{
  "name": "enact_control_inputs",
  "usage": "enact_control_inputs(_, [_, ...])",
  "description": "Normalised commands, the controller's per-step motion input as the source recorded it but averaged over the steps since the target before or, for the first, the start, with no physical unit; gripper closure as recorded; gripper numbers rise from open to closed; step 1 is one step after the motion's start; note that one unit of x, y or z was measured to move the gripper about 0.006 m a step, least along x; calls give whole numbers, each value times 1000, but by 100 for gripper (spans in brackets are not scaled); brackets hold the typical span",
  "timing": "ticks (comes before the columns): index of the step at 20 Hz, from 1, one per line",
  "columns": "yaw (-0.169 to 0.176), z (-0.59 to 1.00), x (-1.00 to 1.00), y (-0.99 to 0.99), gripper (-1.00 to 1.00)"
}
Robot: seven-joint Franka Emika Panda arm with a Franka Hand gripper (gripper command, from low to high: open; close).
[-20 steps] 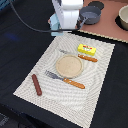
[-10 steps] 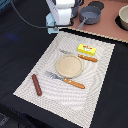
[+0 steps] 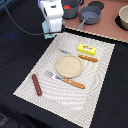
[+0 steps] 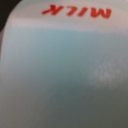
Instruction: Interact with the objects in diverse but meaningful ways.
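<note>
The end effector (image 3: pixel 50 34) hangs at the far corner of the pale placemat (image 3: pixel 30 82), toward the exterior view's left; it is part open, holding the carton. The wrist view is filled by a light blue carton (image 4: pixel 65 75) lettered "MILK", pressed close to the lens. On the mat lie a tan plate (image 3: pixel 68 65) at centre, the yellow packet (image 3: pixel 86 49) just beyond it, and the brown sausage (image 3: pixel 37 84) near the left edge, well apart. Grey pots (image 3: pixel 90 15) stand beyond the mat. The mat's near corner is open.
</note>
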Motion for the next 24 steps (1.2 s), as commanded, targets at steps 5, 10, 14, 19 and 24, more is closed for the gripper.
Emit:
enact_control_inputs(5, [0,-81,-438,258,-100])
enact_control_inputs(10, [0,732,47,587,-100])
enact_control_inputs(14, [-2,872,129,526,-100])
enact_control_inputs(19, [-44,1000,275,447,-100])
enact_control_inputs(24, [-79,1000,666,244,-100])
